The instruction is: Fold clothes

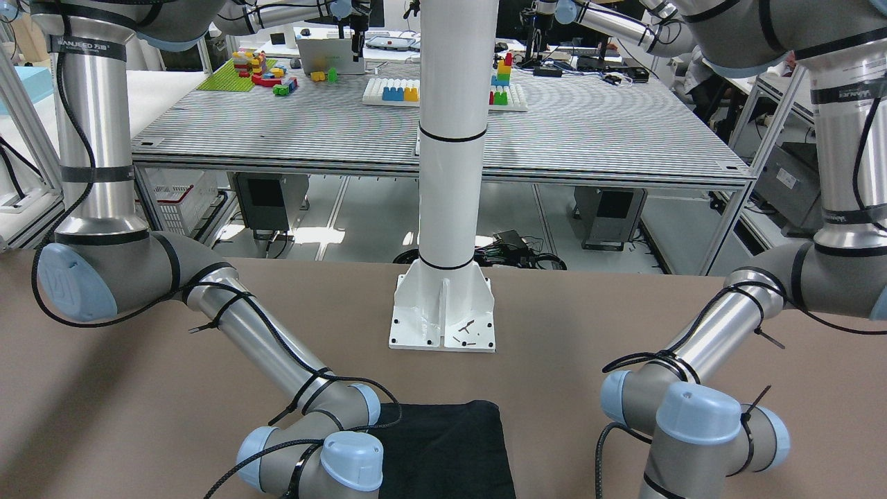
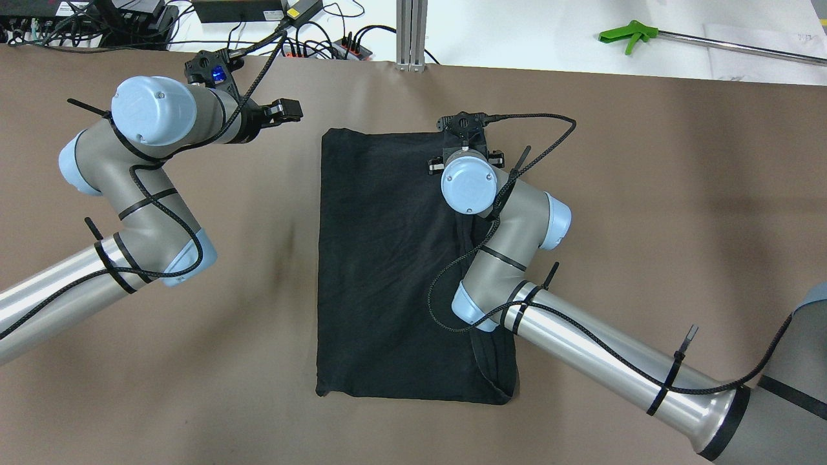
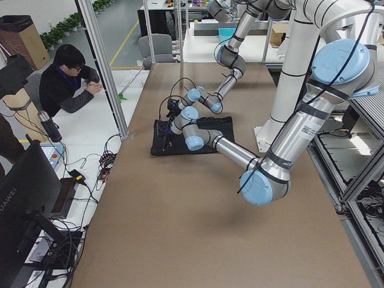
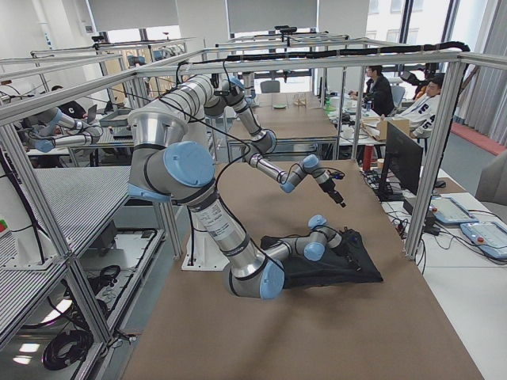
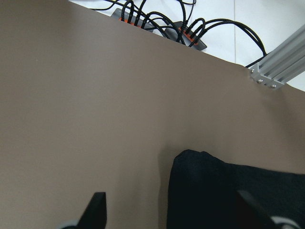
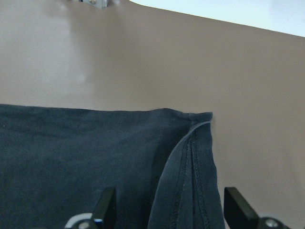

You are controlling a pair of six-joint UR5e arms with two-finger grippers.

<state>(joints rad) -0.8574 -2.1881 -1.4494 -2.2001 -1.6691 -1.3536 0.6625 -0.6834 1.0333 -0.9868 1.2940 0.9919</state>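
Note:
A black garment (image 2: 387,258) lies flat on the brown table as a folded rectangle. It also shows in the front-facing view (image 1: 450,450). Its right edge has a folded-over strip with a stitched hem (image 6: 190,167). My right gripper (image 6: 170,205) is open and empty, pointing down just above the garment's far right corner. Its wrist (image 2: 468,181) hides it from overhead. My left gripper (image 2: 292,111) is open and empty, held over bare table to the left of the garment's far left corner (image 5: 190,160). Both its fingertips (image 5: 97,210) are spread wide.
A green grabber tool (image 2: 627,33) and cables with power strips (image 2: 310,45) lie beyond the table's far edge. The white pillar base (image 1: 443,312) stands at the robot's side of the table. An operator (image 3: 69,78) sits off the far side.

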